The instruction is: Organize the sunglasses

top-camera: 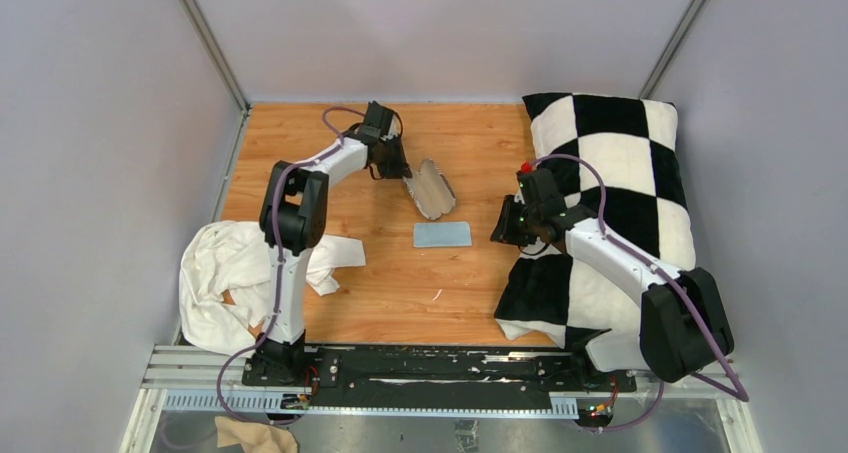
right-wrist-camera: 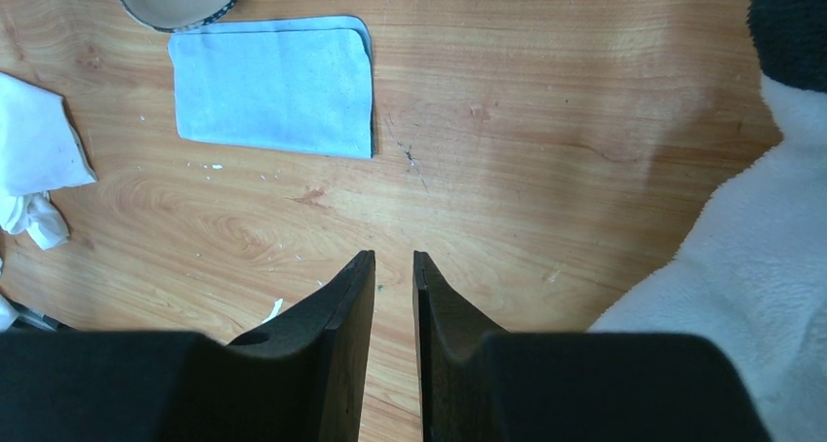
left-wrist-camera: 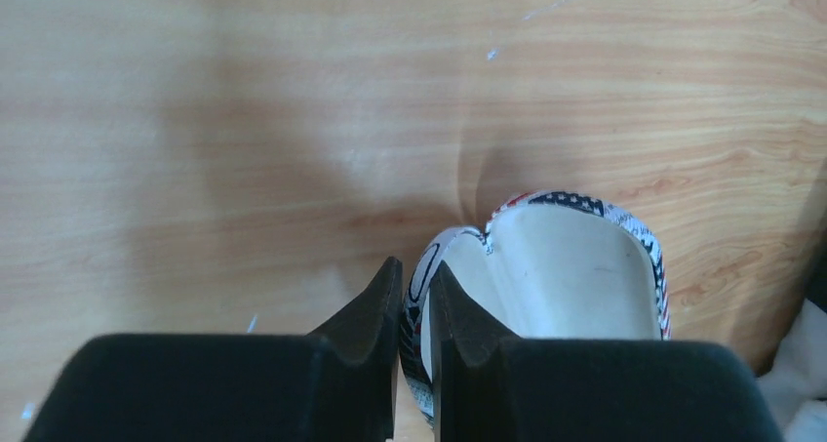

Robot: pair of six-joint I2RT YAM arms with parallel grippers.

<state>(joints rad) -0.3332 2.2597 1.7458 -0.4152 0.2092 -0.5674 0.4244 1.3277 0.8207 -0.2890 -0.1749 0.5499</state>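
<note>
1. A light-wood bench (top-camera: 400, 293) is carrying everything, with grey walls (top-camera: 100, 123) standing on three sides.
2. A black-and-white checkered plush pillow (top-camera: 610, 153) is lying along the bench's right side, running from the far edge toward the near one. Its white pile is filling the right edge of the right wrist view.
3. A crumpled white cloth (top-camera: 225, 273) is lying at the near left, bunching around the base of the left arm (top-camera: 300, 208).
4. The left arm is reaching toward the far middle of the bench. The right arm (top-camera: 620, 263) is stretching over the pillow toward the centre.
5. A tan-grey oblong case (top-camera: 432, 188) with a patterned edge is lying open at mid-bench, its pale lining facing up and showing bare.
6. A light-blue rectangular cloth (top-camera: 442, 235) is lying flat just on the near side of the case. Whether the two are touching, cannot tell.
7. The left end effector (top-camera: 400, 170) is sitting at the case's far-left end. Its fingers are pinching the case's patterned side wall between them.
8. The right end effector (top-camera: 500, 231) is hovering over bare wood just off the pillow's edge, to the right of the blue cloth. Its fingers are standing slightly apart, gripping nothing, with wood showing through the gap.
9. The sunglasses are not showing in any view, so cannot tell where they are lying.
</note>
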